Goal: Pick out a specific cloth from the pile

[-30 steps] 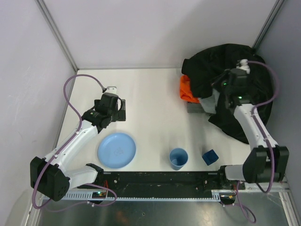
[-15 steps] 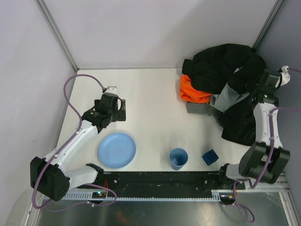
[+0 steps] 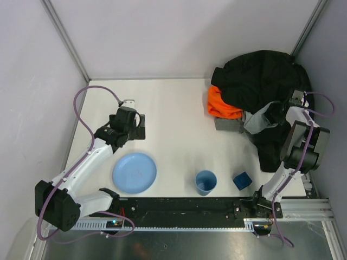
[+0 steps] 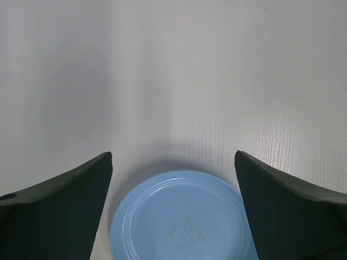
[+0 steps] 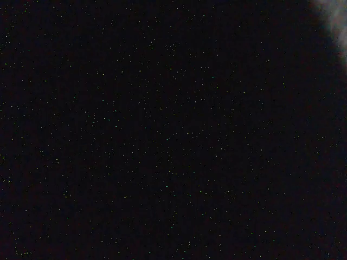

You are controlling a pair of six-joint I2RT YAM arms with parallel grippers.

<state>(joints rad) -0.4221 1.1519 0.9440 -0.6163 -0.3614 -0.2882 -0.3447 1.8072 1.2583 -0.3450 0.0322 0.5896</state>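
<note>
Noted a matt, pale bench with faint wood grain. Found the blue plate smooth plastic with a soft sheen, likewise the blue cup. Saw matt dark plastic on the left gripper jaws. At the bench's far right corner, saw only soft matt fabric in the pile: black jacket, orange cloth, grey cloth.

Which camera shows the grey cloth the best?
The top external view: the grey cloth shows plainly against the black jacket. The left wrist view shows the blue plate, no cloth; the right wrist view is nearly all dark.
</note>
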